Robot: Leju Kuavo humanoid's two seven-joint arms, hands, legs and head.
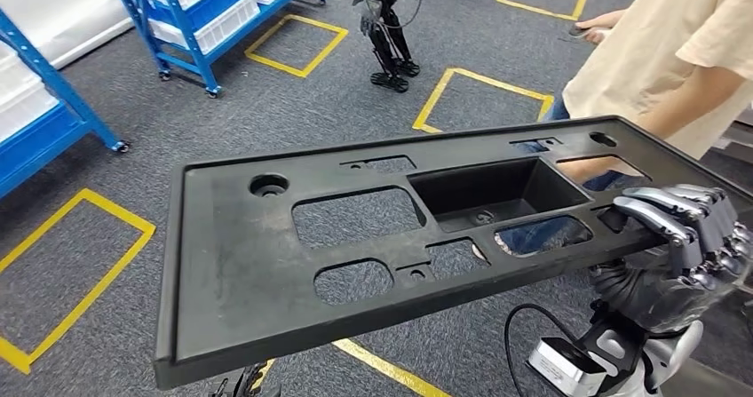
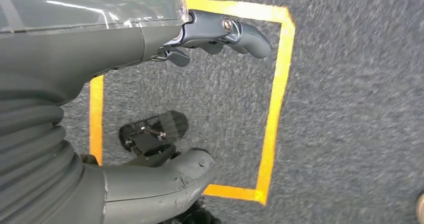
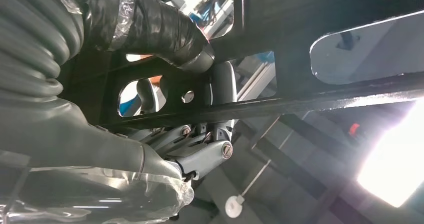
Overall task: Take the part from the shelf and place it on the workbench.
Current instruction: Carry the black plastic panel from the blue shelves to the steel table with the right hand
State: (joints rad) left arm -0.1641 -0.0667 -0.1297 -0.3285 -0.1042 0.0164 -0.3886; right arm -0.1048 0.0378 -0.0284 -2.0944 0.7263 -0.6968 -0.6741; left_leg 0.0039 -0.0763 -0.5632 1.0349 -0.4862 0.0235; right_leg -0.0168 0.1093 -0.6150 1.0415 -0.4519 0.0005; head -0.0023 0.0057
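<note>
A long, flat, matte black plastic part (image 1: pixel 266 255), with raised rim, cut-out windows and a deep rectangular pocket, is held tilted above grey carpet. The right hand (image 1: pixel 688 233) grips its right edge, fingers curled over the rim. The left hand (image 2: pixel 165 98) hangs open over yellow floor tape (image 2: pixel 277 98).

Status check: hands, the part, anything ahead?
Right hand grips black part at its near edge. Left hand open, over floor. Part tilted, no workbench in sight. Person standing just beyond it.
</note>
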